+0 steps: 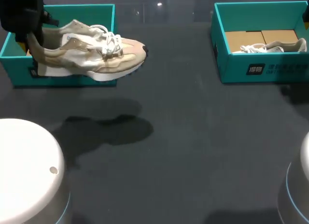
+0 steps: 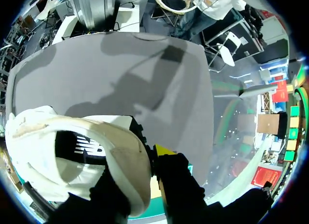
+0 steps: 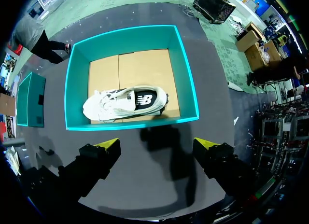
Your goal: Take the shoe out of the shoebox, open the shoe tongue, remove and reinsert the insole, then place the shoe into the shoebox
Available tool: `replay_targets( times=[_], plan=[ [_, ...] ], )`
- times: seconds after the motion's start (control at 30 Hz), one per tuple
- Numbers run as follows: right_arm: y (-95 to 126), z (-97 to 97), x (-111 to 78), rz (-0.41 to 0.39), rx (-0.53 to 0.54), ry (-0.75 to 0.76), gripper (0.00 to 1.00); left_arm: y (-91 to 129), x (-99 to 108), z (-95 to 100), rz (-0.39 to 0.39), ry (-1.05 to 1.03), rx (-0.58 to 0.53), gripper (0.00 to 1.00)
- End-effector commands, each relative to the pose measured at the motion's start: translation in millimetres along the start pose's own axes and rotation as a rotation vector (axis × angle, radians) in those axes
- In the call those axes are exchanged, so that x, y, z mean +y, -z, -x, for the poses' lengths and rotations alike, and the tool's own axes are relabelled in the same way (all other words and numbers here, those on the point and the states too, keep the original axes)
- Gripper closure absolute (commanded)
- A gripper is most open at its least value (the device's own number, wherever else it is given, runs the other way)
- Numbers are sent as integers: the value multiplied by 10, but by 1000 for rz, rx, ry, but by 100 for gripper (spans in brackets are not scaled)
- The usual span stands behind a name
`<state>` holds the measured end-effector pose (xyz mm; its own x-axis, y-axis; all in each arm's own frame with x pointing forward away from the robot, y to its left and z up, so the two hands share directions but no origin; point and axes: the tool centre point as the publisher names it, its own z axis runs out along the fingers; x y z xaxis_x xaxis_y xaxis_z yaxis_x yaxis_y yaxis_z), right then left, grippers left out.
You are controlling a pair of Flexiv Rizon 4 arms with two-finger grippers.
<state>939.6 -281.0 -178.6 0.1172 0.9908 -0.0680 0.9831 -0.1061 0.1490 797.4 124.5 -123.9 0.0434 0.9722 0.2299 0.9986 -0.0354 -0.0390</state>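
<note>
A beige and white shoe point(image 1: 91, 55) hangs in the air over the front wall of the left teal shoebox point(image 1: 14, 64), toe pointing right. My left gripper point(image 1: 34, 40) is shut on its heel. In the left wrist view the heel collar point(image 2: 120, 151) sits between the two fingers, and one yellow fingertip point(image 2: 163, 150) shows outside it. A second shoe point(image 1: 270, 47) lies inside the right teal shoebox point(image 1: 260, 69). My right gripper point(image 3: 157, 144) hangs open above the near side of that shoebox point(image 3: 130, 125), with the shoe point(image 3: 125, 103) ahead of its fingers and nothing between them.
The dark table point(image 1: 193, 137) stretches between the two boxes, with the held shoe's shadow point(image 1: 106, 127) on it. White round robot bases point(image 1: 26, 171) stand at the near left and near right point(image 1: 299, 185) corners.
</note>
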Motion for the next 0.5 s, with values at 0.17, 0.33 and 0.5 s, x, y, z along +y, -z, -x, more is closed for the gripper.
replay_targets(
  times=[0.17,0.33,0.5],
  plan=[
    [1,-1,-3,0,-1,-1,0,-143,-410,383,329,-54,-32,100],
    [1,-1,-3,0,-1,-1,0,-271,-551,670,302,-41,-53,100],
    [1,-1,-3,0,-1,-1,0,-419,-710,996,300,-35,-50,100]
  ],
)
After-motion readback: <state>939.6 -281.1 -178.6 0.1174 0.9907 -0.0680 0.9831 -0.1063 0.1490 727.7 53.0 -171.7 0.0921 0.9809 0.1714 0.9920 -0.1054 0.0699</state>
